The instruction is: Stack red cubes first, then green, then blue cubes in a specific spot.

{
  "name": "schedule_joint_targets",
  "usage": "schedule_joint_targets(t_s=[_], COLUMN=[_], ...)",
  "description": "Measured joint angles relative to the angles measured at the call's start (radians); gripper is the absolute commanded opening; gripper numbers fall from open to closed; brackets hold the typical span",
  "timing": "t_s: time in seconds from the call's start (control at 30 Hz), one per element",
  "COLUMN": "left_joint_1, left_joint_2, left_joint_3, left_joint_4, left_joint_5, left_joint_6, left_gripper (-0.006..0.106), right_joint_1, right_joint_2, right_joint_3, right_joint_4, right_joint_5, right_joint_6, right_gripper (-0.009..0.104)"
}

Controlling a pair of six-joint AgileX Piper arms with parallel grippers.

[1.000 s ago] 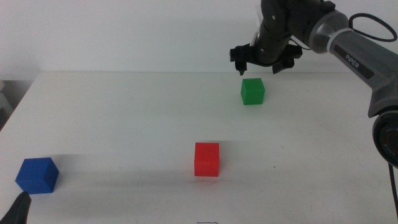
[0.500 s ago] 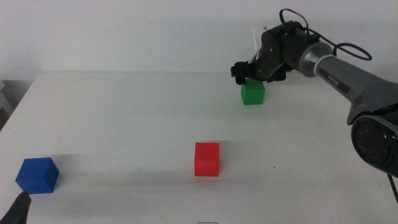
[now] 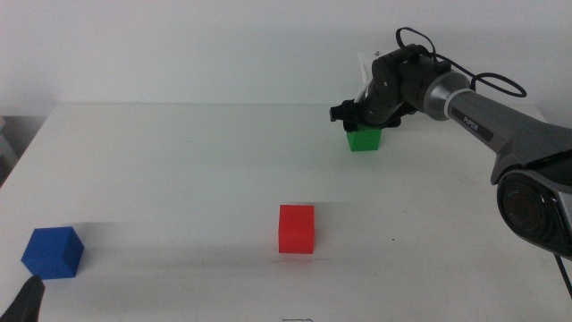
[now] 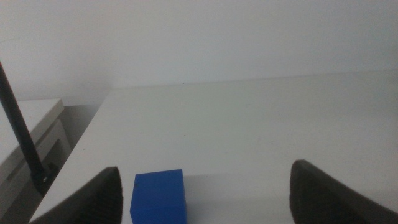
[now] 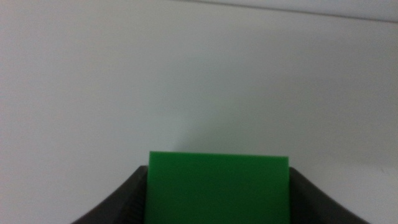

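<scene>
White tabletop [image 3: 179, 161] carries three well-separated cubes: one red cube [image 3: 297, 229], one blue cube [image 3: 53, 252], one green cube [image 3: 364, 138] held between the right gripper [image 3: 365, 125]'s jaws; left gripper [image 4: 202, 196] gapes empty near blue.

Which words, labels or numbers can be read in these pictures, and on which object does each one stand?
"PIPER": white letters on the grey link of the right arm, small but just readable in the middle view.
The green cube, red cube and blue cube carry no text, and neither wrist view shows any.
</scene>
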Motion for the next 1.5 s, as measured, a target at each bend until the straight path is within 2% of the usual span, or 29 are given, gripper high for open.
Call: schedule_joint_targets(t_s=[0.23, 0.33, 0.47, 0.57, 0.7, 0.8, 0.97, 1.07, 1.2, 1.3, 1.5], left_joint_1=[0.000, 0.000, 0.000, 0.000, 0.000, 0.000, 0.000, 0.000, 0.000, 0.000, 0.000], left_joint_2=[0.000, 0.000, 0.000, 0.000, 0.000, 0.000, 0.000, 0.000, 0.000, 0.000, 0.000], left_joint_3=[0.000, 0.000, 0.000, 0.000, 0.000, 0.000, 0.000, 0.000, 0.000, 0.000, 0.000], left_joint_4=[0.000, 0.000, 0.000, 0.000, 0.000, 0.000, 0.000, 0.000, 0.000, 0.000, 0.000], left_joint_5=[0.000, 0.000, 0.000, 0.000, 0.000, 0.000, 0.000, 0.000, 0.000, 0.000, 0.000], left_joint_6=[0.000, 0.000, 0.000, 0.000, 0.000, 0.000, 0.000, 0.000, 0.000, 0.000, 0.000], left_gripper=[0.090, 0.090, 0.090, 0.090, 0.090, 0.090, 0.090, 0.090, 0.090, 0.090, 0.090], right_joint_1=[0.001, 0.016, 0.072, 0.140, 0.260, 0.346, 0.470, 0.488, 0.502, 0.537, 0.563], right_joint_2=[-0.065, -0.150, -0.351, -0.534, -0.681, -0.696, -0.685, -0.679, -0.657, -0.627, -0.542], right_joint_3=[0.008, 0.082, 0.340, 0.573, 0.729, 0.742, 0.751, 0.751, 0.746, 0.710, 0.597], right_joint_4=[0.007, -0.010, -0.073, -0.144, -0.220, -0.266, -0.307, -0.324, -0.389, -0.425, -0.416], right_joint_5=[0.132, 0.168, 0.114, 0.041, 0.018, 0.069, 0.080, 0.075, 0.124, 0.156, 0.208], right_joint_6=[-0.013, -0.009, 0.080, 0.227, 0.436, 0.549, 0.722, 0.801, 0.894, 0.928, 0.899], right_gripper=[-0.001, -0.001, -0.001, -0.001, -0.001, -0.001, -0.001, -0.001, -0.001, -0.001, -0.001])
